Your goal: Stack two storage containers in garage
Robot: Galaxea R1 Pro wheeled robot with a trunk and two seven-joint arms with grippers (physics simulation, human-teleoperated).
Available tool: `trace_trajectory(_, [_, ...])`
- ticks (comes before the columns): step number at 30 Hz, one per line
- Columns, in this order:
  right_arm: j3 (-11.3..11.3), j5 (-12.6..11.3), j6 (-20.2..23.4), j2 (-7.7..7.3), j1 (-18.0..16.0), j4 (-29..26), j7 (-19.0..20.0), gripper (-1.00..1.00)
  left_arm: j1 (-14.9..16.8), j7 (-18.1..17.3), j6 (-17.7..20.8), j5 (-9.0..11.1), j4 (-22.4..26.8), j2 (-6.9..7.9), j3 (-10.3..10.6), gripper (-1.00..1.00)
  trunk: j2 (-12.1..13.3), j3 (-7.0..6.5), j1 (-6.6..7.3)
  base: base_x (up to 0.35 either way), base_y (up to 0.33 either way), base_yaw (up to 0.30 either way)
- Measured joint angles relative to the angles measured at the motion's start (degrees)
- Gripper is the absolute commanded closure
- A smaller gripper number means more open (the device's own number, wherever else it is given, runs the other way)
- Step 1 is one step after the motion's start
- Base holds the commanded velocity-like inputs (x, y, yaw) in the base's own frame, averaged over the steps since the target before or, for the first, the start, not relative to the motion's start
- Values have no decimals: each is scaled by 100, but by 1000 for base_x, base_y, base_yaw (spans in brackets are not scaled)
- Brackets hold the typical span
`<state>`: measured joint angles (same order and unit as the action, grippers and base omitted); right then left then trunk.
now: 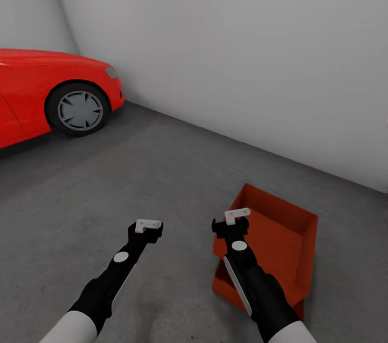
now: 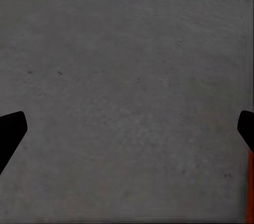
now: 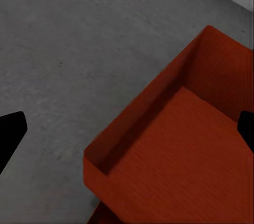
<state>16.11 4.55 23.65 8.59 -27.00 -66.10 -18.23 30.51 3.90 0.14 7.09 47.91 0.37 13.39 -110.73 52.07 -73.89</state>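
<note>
The two storage containers are in the garage, stacked on the floor [image 1: 178, 181] near the white wall [image 1: 258, 57]. The upper container [image 1: 280, 246] sits on the lower container [image 1: 229, 286], rotated slightly out of line with it, so that a corner and one edge of the lower unit project from beneath. In the right wrist view, the upper container [image 3: 180, 150] shows its low walls and finely ribbed inside bottom; a strip of the lower container [image 3: 106, 216] is visible under its near corner. Both containers are lidless.

The right tool [image 1: 233, 221] hovers above the left edge of the upper container. Its jaws are spread wide and grip nothing; the dark fingertips [image 3: 11, 131] appear at opposite borders of the right wrist view, apart from the container walls.

The left tool [image 1: 146, 227] hangs over bare concrete, beside the stack. Its jaws are likewise spread apart and hold nothing; the fingertips [image 2: 10, 131] frame only floor [image 2: 121, 86], with a thin orange-red sliver at the picture's border.

A red car [image 1: 48, 89] stands well apart from the stack, against the far wall, with one wheel [image 1: 80, 109] facing the robot.
</note>
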Motion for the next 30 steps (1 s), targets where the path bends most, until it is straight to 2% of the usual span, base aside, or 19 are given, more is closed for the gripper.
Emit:
trace_trajectory(10, [74, 5, -8, -5, 5, 13, 0, -100, -52, -7, 0, 4, -5, 1, -2, -100, 0, -89, 0, 0, 0, -107])
trace_trajectory(30, [85, 7, 0, -8, 6, 6, 0, -100, -56, -30, 23, -13, -5, 10, -1, -100, 801, -626, 439, 0, 0, -107])
